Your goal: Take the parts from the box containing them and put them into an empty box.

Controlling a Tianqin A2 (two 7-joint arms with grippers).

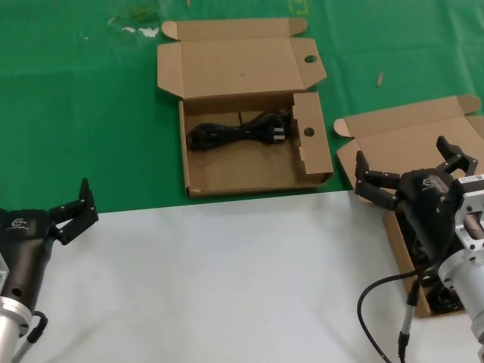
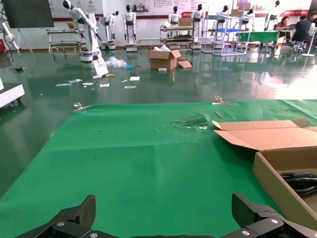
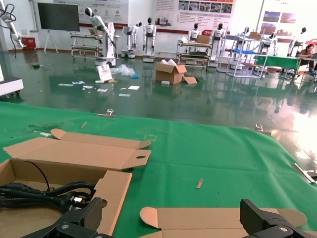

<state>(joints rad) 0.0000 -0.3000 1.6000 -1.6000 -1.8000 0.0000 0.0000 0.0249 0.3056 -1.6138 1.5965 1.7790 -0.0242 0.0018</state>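
A shallow cardboard box with hole-punched flaps (image 1: 249,144) is seen at about twelve o'clock on the green mat (image 1: 76,113) in the head view, its lid folded back, and one black power cord (image 1: 240,130) lies bundled inside it along the far wall. A second cardboard box with plain ear tabs (image 1: 401,136) is placed at about three o'clock, its lid also open; dark cords (image 1: 442,299) can be made out in its near end, mostly hidden behind the right arm. The right gripper (image 1: 408,170) is held above the far left part of that box with its jaws spread wide and nothing between them. The left gripper (image 1: 76,208) is parked at about nine o'clock over the white tabletop (image 1: 227,287), just at the mat's edge, its jaws likewise released and empty. In the right wrist view the cord (image 3: 44,194) is seen inside the punched box (image 3: 111,186).
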